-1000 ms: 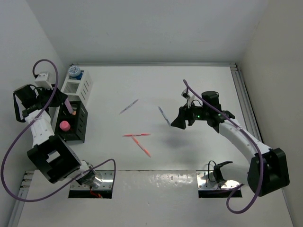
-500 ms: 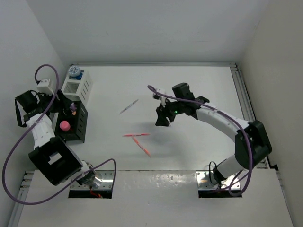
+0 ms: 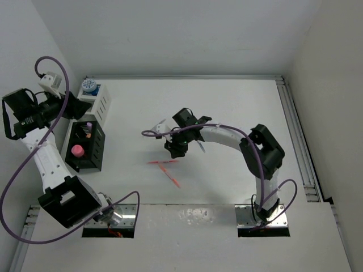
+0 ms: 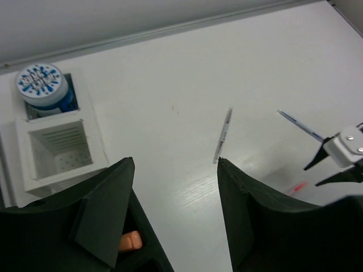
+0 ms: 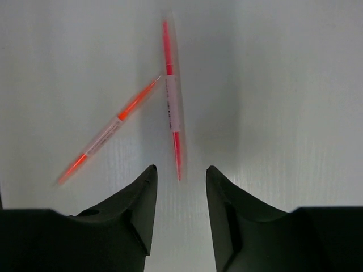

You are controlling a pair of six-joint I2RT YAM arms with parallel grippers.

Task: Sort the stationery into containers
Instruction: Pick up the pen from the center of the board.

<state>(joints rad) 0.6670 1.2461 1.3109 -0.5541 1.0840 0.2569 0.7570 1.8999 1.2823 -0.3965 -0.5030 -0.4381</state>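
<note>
In the top view my right gripper [image 3: 173,149] hangs open just above two orange pens [image 3: 163,162] lying on the table. In the right wrist view its jaws [image 5: 180,170] straddle the near tip of the upright orange pen [image 5: 172,102]; the slanted orange pen [image 5: 108,131] lies to the left. My left gripper [image 3: 69,109] is open and empty beside the white container [image 3: 95,105], which holds a blue-capped jar [image 3: 89,85]. The black container [image 3: 96,148] holds a pink-capped bottle [image 3: 77,151] and a pink pen [image 3: 88,129]. A blue-purple pen [image 4: 223,135] lies mid-table.
Another blue pen [image 4: 300,126] lies close under the right arm's forearm. Purple cables loop off both arms, one [image 3: 152,134] dangling near the right gripper. A metal rail [image 3: 295,124] runs along the table's right edge, with walls behind and to both sides.
My left gripper opened, left the pink pen standing in the black container and drew back up-left. The right arm swung left across the table to the orange pens, its jaws narrowing.
</note>
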